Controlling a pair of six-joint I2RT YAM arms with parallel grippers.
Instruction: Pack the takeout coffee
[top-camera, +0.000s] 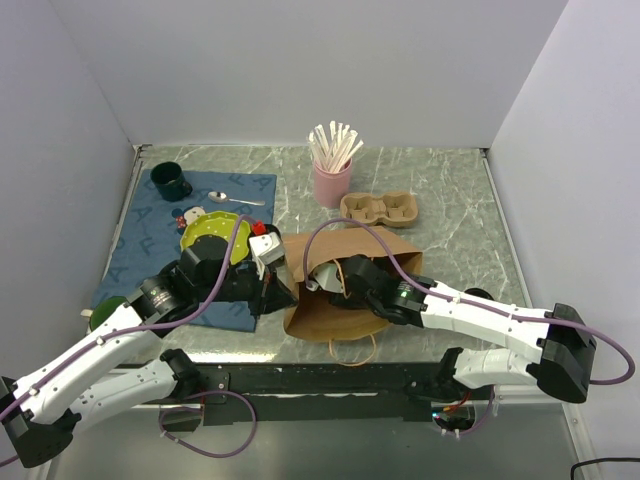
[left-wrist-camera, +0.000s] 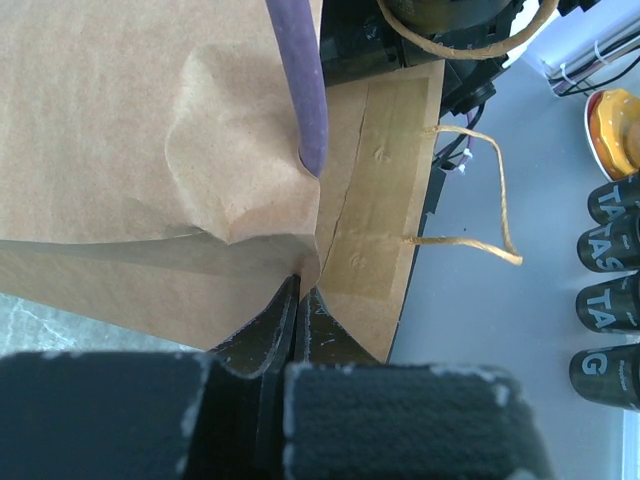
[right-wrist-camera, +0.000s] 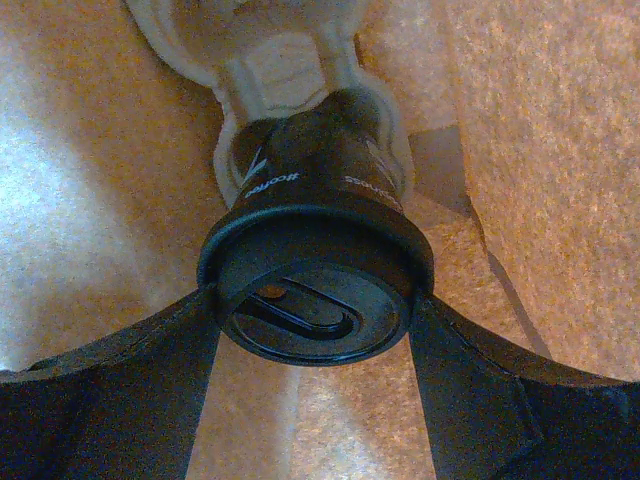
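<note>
A brown paper bag (top-camera: 345, 305) lies on its side at the table's near middle, its mouth open. My left gripper (top-camera: 283, 290) is shut on the bag's mouth edge; in the left wrist view the fingers (left-wrist-camera: 270, 330) pinch the paper bag (left-wrist-camera: 150, 130) beside its twine handle (left-wrist-camera: 490, 200). My right gripper (top-camera: 350, 280) reaches inside the bag. In the right wrist view the right gripper (right-wrist-camera: 315, 300) holds the lid of a black takeout coffee cup (right-wrist-camera: 310, 180), which sits in a pale pulp cup carrier (right-wrist-camera: 290, 60) inside the bag.
An empty cup carrier (top-camera: 378, 208) and a pink cup of wooden stirrers (top-camera: 332, 180) stand behind the bag. A blue mat (top-camera: 160, 240) at the left holds a green bowl (top-camera: 212, 235), a dark mug (top-camera: 170, 182) and a spoon (top-camera: 235, 198).
</note>
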